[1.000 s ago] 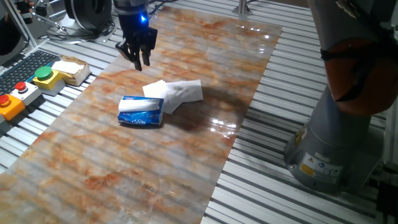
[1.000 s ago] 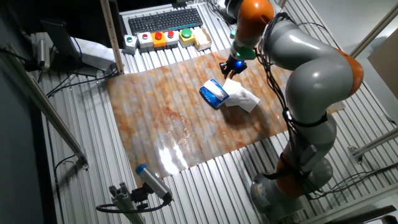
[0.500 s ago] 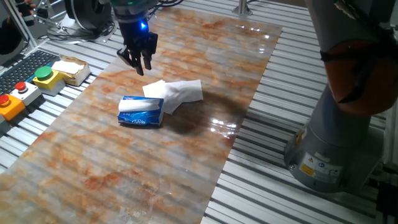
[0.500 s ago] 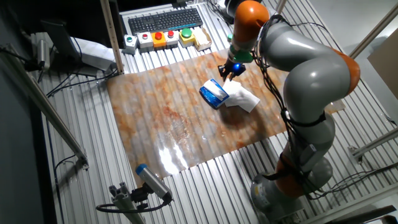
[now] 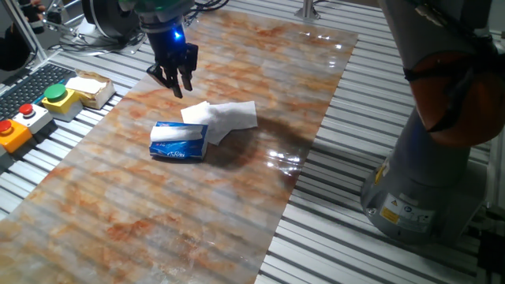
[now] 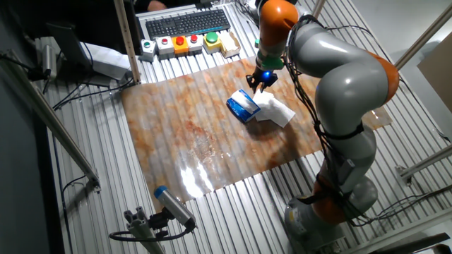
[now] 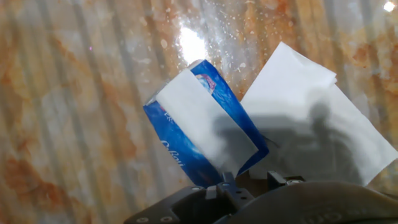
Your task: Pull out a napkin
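above the blue napkin pack [image 5: 179, 142] our gripper [image 5: 175, 80] hangs empty (fingers part open), so we should open and descend onto the protruding napkin [image 7: 205, 121].

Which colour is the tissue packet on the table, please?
The tissue packet is blue with white lettering, with a white napkin on top. The hand view shows it best.

I work in a robotics lab. My table [image 5: 442, 260] is made of slotted aluminium profiles, with a button box [image 6: 185, 44], a keyboard [image 6: 187, 22] and cables [image 6: 70, 99] around.
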`<state>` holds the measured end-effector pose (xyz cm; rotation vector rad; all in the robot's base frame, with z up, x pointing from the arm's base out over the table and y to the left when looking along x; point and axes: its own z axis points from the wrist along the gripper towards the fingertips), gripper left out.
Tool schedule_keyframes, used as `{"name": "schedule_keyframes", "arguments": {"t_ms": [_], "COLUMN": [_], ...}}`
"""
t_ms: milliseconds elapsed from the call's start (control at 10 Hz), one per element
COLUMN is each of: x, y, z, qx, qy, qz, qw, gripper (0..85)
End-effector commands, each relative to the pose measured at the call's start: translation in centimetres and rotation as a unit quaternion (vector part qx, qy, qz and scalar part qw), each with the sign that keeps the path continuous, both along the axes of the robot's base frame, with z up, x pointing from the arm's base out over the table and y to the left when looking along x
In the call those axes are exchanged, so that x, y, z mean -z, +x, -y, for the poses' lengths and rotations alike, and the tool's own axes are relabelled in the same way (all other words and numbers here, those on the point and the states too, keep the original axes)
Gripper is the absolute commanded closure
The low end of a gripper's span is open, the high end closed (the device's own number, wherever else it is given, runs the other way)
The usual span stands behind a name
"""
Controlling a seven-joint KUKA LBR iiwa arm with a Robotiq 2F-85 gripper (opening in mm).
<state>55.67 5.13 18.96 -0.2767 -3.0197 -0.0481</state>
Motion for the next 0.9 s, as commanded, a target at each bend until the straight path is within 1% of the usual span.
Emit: {"name": "schedule_keyframes", "arguments": {"t_ms": [0,100,200,300,400,500,600,700,800], "x": [0.11,-0.01,-0.36,-0.59,-0.59,-0.59,-0.59,-0.59,-0.59], "y": [-0.02,0.02,0.06,0.08,0.08,0.08,0.08,0.08,0.08], "z": [-0.08,-0.12,-0.38,-0.49,-0.49,-0.49,-0.49,-0.49,-0.49], "qx": [-0.005,-0.009,-0.003,0.012,0.051,0.054,0.047,0.056,0.041], "qy": [-0.003,-0.006,0.002,0.007,0.017,0.001,-0.006,-0.007,-0.016], "qz": [0.002,0.002,0.002,-0.001,0.001,-0.003,-0.008,-0.003,-0.006], "qw": [1.0,0.9999,1.0,0.9999,0.9985,0.9985,0.9988,0.9984,0.999], "gripper": [51.0,51.0,51.0,51.0,34.0,34.0,34.0,34.0,34.0]}}
